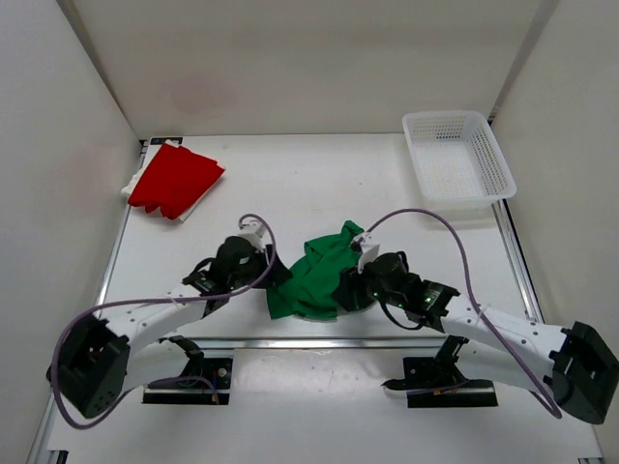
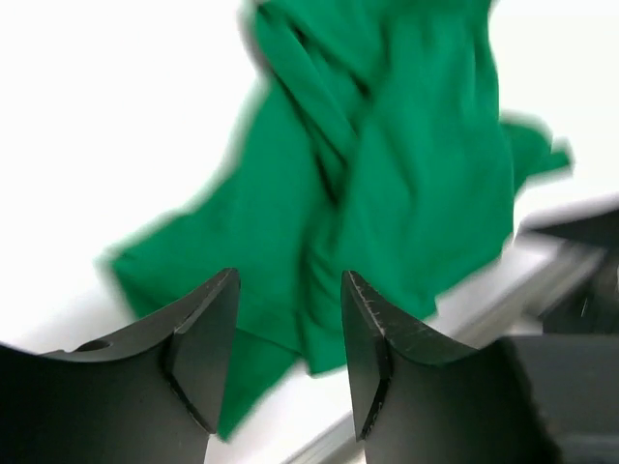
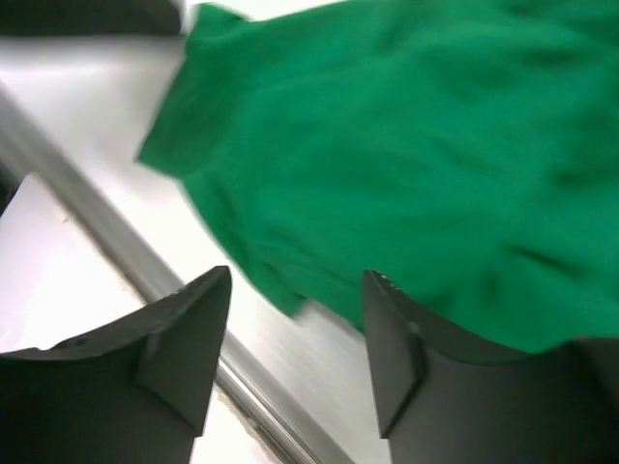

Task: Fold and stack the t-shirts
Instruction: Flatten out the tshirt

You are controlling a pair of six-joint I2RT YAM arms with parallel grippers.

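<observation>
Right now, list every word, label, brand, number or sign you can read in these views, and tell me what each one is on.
None: no view shows any readable text.
The green t-shirt, the red t-shirt and the white mesh basket are plain, with no print or tag showing.
Both wrist views are blurred, but they show no markings on the cloth.

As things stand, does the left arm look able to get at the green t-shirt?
Probably yes: the left end effector is open right at the edge of the crumpled green t-shirt, and nothing lies between them.
</observation>
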